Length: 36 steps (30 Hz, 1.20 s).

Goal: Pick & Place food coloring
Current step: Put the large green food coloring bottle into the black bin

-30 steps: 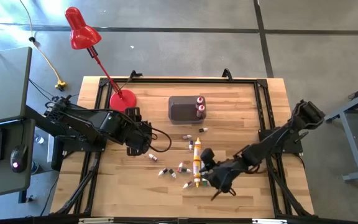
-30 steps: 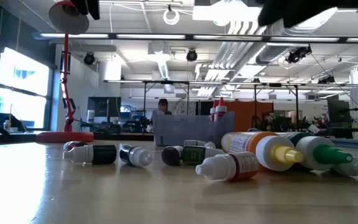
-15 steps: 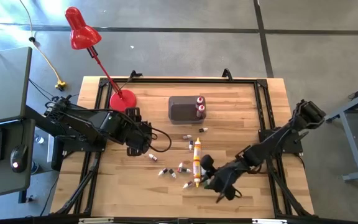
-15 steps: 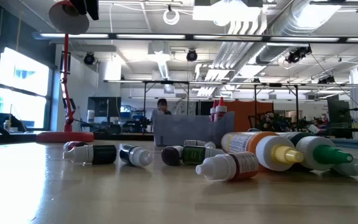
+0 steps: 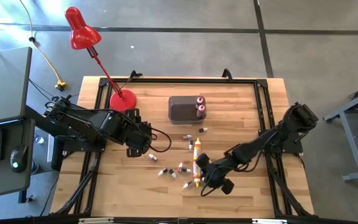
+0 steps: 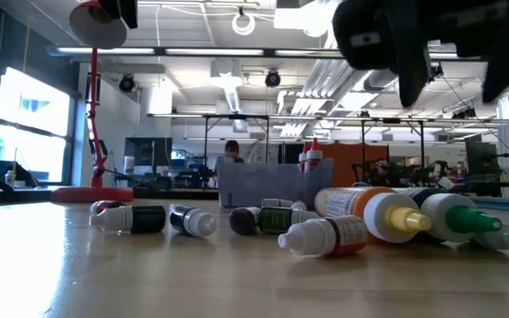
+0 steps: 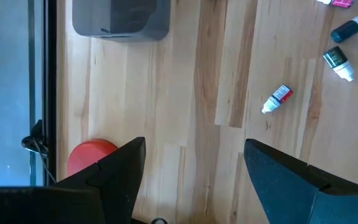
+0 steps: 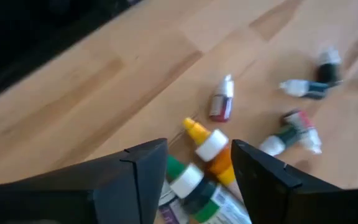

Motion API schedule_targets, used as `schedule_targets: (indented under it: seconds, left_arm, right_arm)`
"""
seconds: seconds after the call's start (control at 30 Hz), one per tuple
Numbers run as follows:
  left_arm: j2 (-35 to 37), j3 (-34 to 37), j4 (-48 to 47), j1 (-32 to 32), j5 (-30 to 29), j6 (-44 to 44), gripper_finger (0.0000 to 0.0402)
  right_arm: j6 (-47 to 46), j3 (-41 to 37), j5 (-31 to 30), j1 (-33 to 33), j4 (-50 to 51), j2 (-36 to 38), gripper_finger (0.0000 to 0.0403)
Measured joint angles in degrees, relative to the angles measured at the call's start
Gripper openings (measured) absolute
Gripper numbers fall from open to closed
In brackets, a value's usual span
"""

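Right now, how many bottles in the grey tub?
2: one red-capped bottle, another red-capped bottle beside it, at the right end of the grey tub. Others may lie hidden inside.

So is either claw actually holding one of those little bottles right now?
No. The right gripper is open above the yellow-capped bottle, gripping nothing. The left gripper is open and empty too.

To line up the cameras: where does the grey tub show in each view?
High: tub, centre, toward the far edge.
Low: middle, behind the bottles.
Left wrist: in view, beyond the lamp base.
Right wrist: not in it.
Landmark: lamp base, in all three.
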State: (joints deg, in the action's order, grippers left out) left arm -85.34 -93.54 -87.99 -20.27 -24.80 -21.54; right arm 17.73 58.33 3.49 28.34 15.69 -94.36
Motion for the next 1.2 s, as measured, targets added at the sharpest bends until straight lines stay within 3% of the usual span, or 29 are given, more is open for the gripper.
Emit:
schedule_targets:
  seconds: [0.17,0.27,0.53,0.7,1.2]
  left_arm:
    - [0.00,0.00,0.98,0.00,-0.07,-0.02,0.0269]
    - [-0.02,0.00,6.77,0.00,0.61,1.23,0.0269]
    - [-0.12,2.55,22.04,0.00,7.24,16.68,0.0269]
    - [-0.02,4.40,22.43,0.00,7.31,17.25,0.0269]
    - [-0.07,7.37,22.36,0.00,7.28,16.24,0.0269]
  right_arm:
    - [9.98,-0.02,0.27,0.17,0.60,-2.96,0.0189]
    - [13.31,-0.02,1.51,0.17,1.12,-4.57,0.0190]
    - [19.57,-0.02,0.80,0.06,0.61,-8.79,0.0186]
    - [19.85,-0.02,-2.59,0.04,2.44,-8.71,0.0186]
    - [20.47,-0.02,-5.27,-1.73,8.13,-8.49,0.0185]
